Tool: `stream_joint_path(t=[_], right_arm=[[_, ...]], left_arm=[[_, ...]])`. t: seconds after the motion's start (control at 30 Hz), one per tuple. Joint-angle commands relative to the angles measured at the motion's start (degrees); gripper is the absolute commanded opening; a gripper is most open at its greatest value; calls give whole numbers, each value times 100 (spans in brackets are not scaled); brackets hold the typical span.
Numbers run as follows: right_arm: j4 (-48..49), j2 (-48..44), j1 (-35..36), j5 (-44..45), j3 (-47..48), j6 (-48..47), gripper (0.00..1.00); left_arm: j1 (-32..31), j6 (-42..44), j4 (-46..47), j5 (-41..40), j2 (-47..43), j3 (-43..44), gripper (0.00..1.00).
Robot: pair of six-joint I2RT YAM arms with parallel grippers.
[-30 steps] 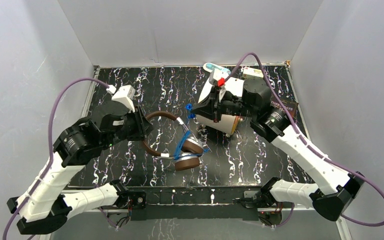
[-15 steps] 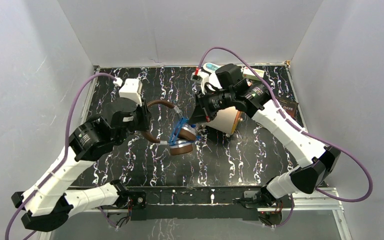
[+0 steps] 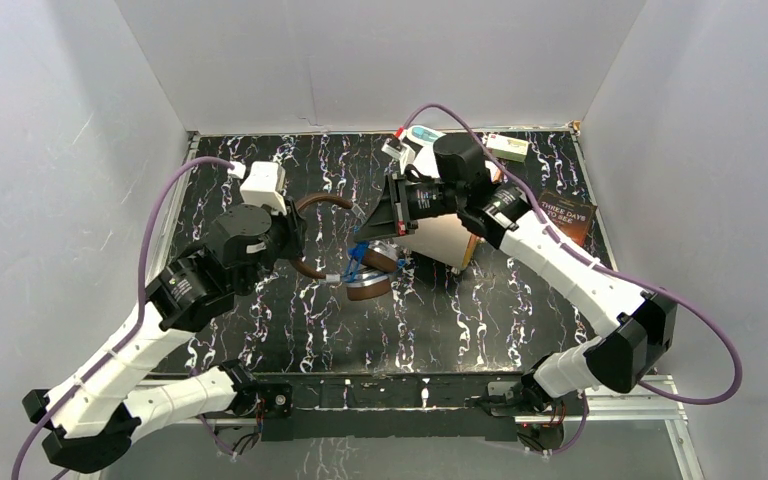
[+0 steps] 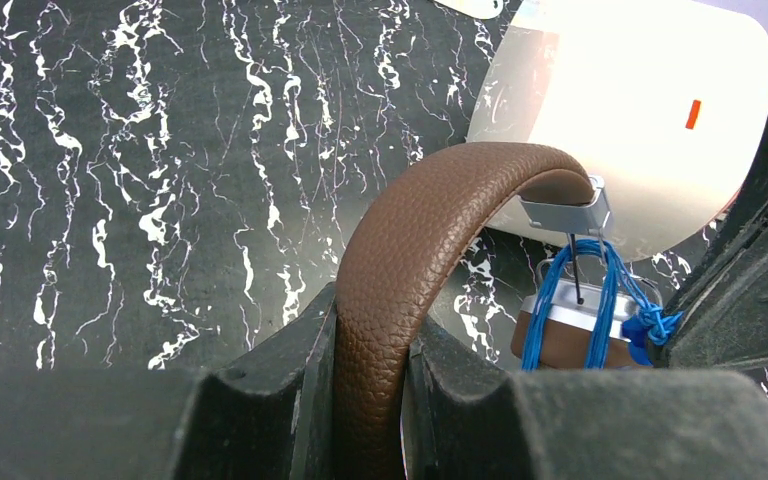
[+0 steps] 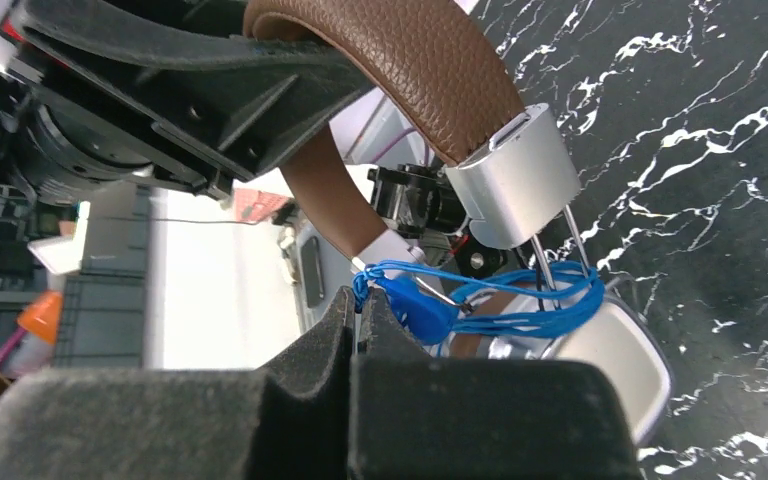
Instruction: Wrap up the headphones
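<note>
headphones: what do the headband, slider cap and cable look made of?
Headband: brown leather or leatherette, matte, with a pebbled grain.
Slider cap: likely brushed metal, going by the silvery satin sheen; it may be coated plastic.
Cable: thin, blue, with a smooth plastic-looking jacket.

Top view is bright with even overhead light: plain white enclosure walls (image 3: 380,60) slightly washed out, only faint soft shadows on the black white-veined marble-pattern desk (image 3: 440,320), everything sharp. Left wrist view has the large cream cylinder (image 4: 640,120) overexposed, the brown padded leather headband (image 4: 400,250) crisp, and the near black jaws dark and soft. Right wrist view has a blown-out, blurry left background, mild glare on the silver metal slider cap (image 5: 515,185), and the thin blue cable (image 5: 415,308) sharp.
</note>
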Motion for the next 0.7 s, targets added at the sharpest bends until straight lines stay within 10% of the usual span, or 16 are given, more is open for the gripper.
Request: stream_joint_path(t=[0.0, 0.33, 0.67], right_arm=[[1671, -332, 7, -35, -455, 1193, 0], [728, -303, 5, 1007, -757, 457, 19], [-694, -436, 7, 1205, -64, -1135, 69]], left_arm=[[-18, -136, 701, -31, -134, -141, 0], [-20, -1550, 810, -281, -997, -1073, 0], [-22, -2769, 779, -373, -1886, -1934, 0]])
